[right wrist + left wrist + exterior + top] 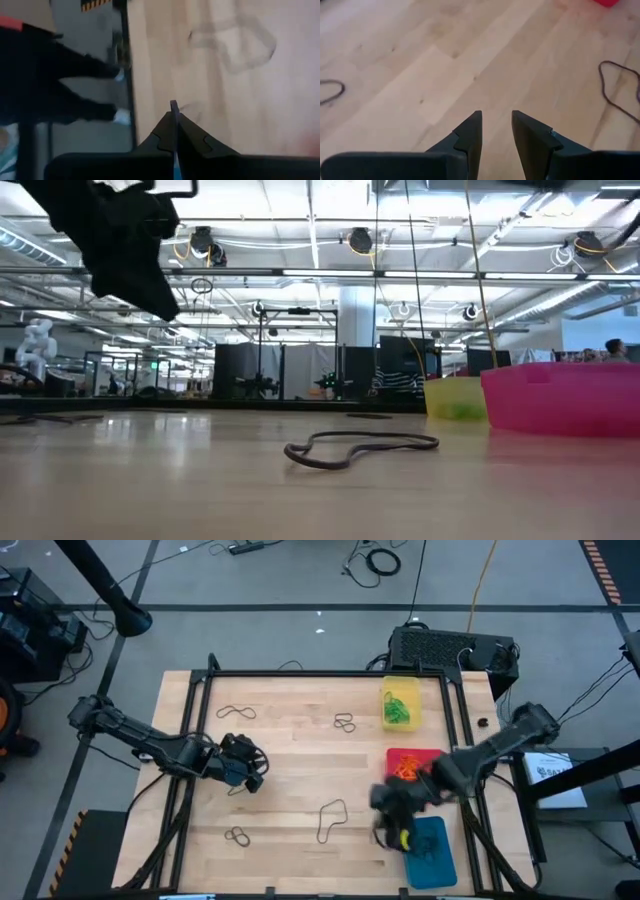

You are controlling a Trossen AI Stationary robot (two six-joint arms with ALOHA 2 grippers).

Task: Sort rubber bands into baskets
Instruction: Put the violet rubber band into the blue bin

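Note:
Three baskets stand along the table's right side: yellow (400, 705) with green bands, red (410, 762) with orange ones, blue (432, 852) nearest. Loose dark rubber bands lie flat on the wood (235, 712), (345, 722), (332, 820), (237, 835). My left gripper (240, 768) hovers open over the table's left half, above bare wood (496, 117). My right gripper (388, 815) is raised beside the blue basket's left edge, blurred, and shut (173, 112) on a thin sliver of rubber band. My right gripper pinches a thin dark sliver of rubber band (173, 104) between its two fingertips; only a short bit sticks out past them. The fingers slant down over the wood near the table's front edge. The rest of the band is hidden by the fingers.
A black box (440, 648) sits behind the yellow basket. A dark metal frame (300, 673) borders the wood. One dark band (360, 448) lies mid-table in the low view, with the red basket (565, 398) to its right. Bare wood stretches across the table's middle.

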